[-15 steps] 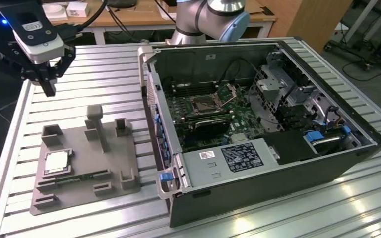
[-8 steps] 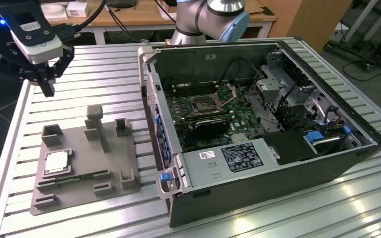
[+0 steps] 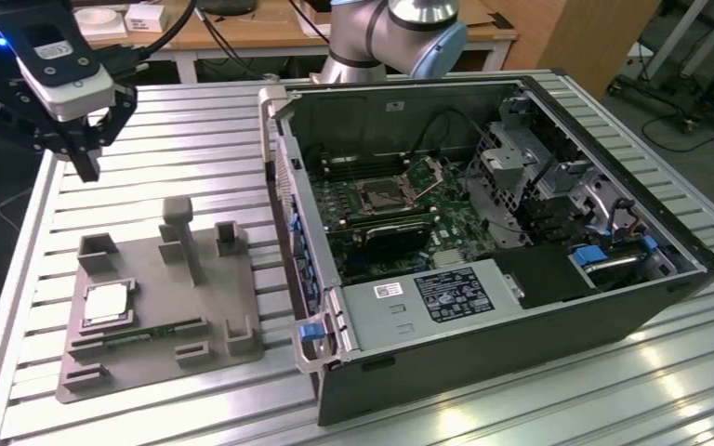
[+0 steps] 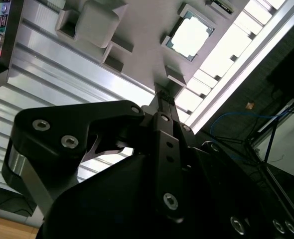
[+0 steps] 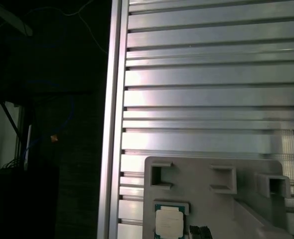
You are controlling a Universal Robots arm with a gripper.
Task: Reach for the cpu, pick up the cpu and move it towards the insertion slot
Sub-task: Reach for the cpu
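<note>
The cpu [image 3: 107, 304] lies flat, metal top up, in a square recess of the grey tray [image 3: 215, 307] near the tray's edge on the exterior view's left. Being square, it has no long axis, and its sides run with the tray's. The gripper [image 3: 88, 172] points straight down above the slatted aluminium table [image 3: 196, 139], beyond the tray's far edge and well apart from the cpu, fingers pressed together on nothing. Bare slats lie between tray and open computer case [image 3: 519, 307], where the insertion slot [image 3: 386, 195] sits with its retention frame [image 3: 431, 172] raised.
</note>
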